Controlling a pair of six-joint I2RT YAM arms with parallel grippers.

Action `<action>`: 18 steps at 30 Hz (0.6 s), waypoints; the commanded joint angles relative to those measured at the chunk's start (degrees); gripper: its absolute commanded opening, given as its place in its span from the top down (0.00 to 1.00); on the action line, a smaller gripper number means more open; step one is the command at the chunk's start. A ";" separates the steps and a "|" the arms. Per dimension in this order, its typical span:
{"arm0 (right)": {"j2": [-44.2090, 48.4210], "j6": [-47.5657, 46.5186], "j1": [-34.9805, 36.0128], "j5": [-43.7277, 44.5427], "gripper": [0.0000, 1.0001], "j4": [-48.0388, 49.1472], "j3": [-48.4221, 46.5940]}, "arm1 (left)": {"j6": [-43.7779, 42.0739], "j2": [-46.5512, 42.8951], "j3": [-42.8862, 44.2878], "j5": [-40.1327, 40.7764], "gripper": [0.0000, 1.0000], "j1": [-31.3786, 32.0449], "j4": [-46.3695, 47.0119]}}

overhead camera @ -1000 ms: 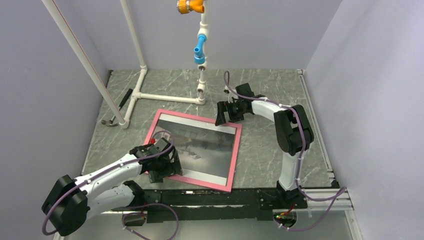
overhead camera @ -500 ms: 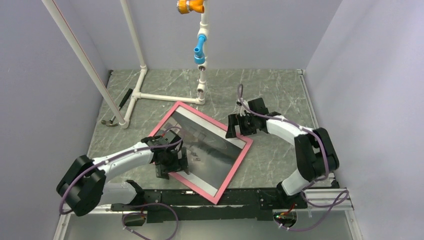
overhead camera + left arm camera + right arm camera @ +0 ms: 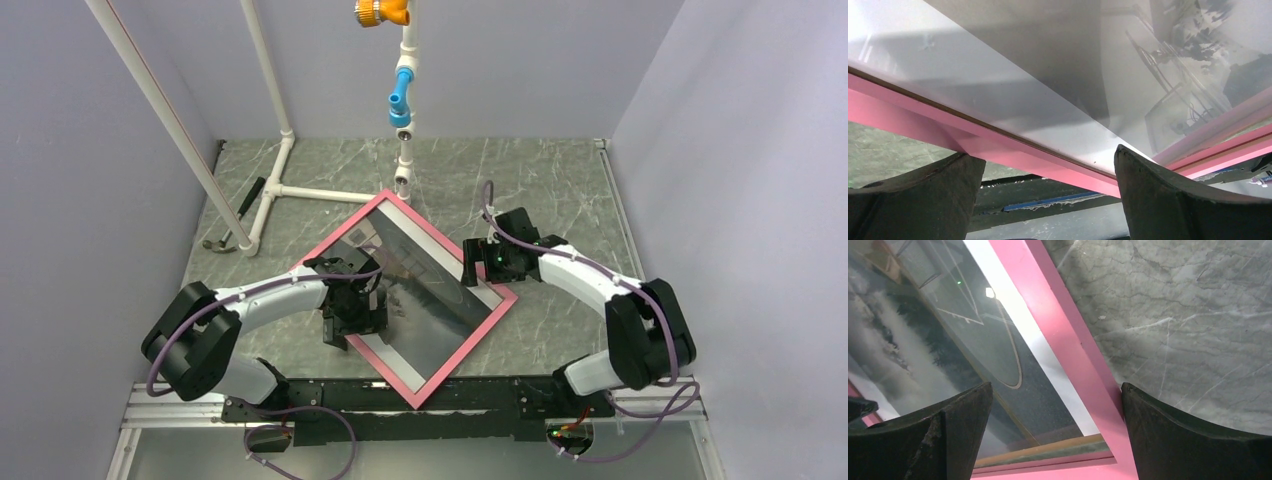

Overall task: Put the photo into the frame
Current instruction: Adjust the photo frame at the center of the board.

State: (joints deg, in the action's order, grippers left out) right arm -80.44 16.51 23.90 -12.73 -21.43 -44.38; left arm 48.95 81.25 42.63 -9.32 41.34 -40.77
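Note:
The frame (image 3: pixel 421 221), pink with a clear pane, lies turned like a diamond on the marble table, its near corner over the black base rail. The photo (image 3: pixel 432 305) shows glossy and grey behind the pane. My left gripper (image 3: pixel 355 320) is open at the frame's lower-left rail, and its fingers (image 3: pixel 1168 200) straddle the pink edge (image 3: pixel 998 145) below the pane (image 3: pixel 1048 75). My right gripper (image 3: pixel 483 268) is open at the right corner. There one finger (image 3: pixel 1193 435) sits against the outer pink edge (image 3: pixel 1058 340) and the other is over the photo (image 3: pixel 923 340).
A white pipe stand (image 3: pixel 320 194) with blue and orange fittings (image 3: pixel 400 100) stands at the back, close to the frame's far corner. A hammer (image 3: pixel 228 242) lies at the left by a slanted white pipe (image 3: pixel 170 120). Grey walls close three sides.
The frame has turned clockwise from nearly square-on to a diamond. Both grippers moved with it, the left to the right, the right nearer and rightward. Both stayed open.

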 commanded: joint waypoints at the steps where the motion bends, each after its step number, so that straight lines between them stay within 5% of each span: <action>1: -5.81 4.50 2.44 -1.62 0.00 -11.42 -4.28 | -0.12 -1.63 3.53 -0.86 0.01 0.86 10.64; 5: -10.40 2.40 2.42 1.42 0.00 -14.57 -10.15 | 0.04 -2.29 2.42 -0.65 0.01 0.41 9.24; 13: -17.52 1.14 2.51 -8.11 0.00 -10.74 -14.82 | 2.35 -7.28 -2.55 -6.31 0.02 -3.36 17.95; 18: -22.01 0.95 2.94 -10.50 0.00 -8.03 -18.15 | 5.18 -12.82 -4.00 -2.31 0.06 -4.07 16.43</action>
State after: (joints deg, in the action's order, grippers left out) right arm -98.63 15.77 25.10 -13.72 -32.05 -59.72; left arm 51.53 73.25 37.52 -11.97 37.67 -36.64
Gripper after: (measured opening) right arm 0.997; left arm 0.955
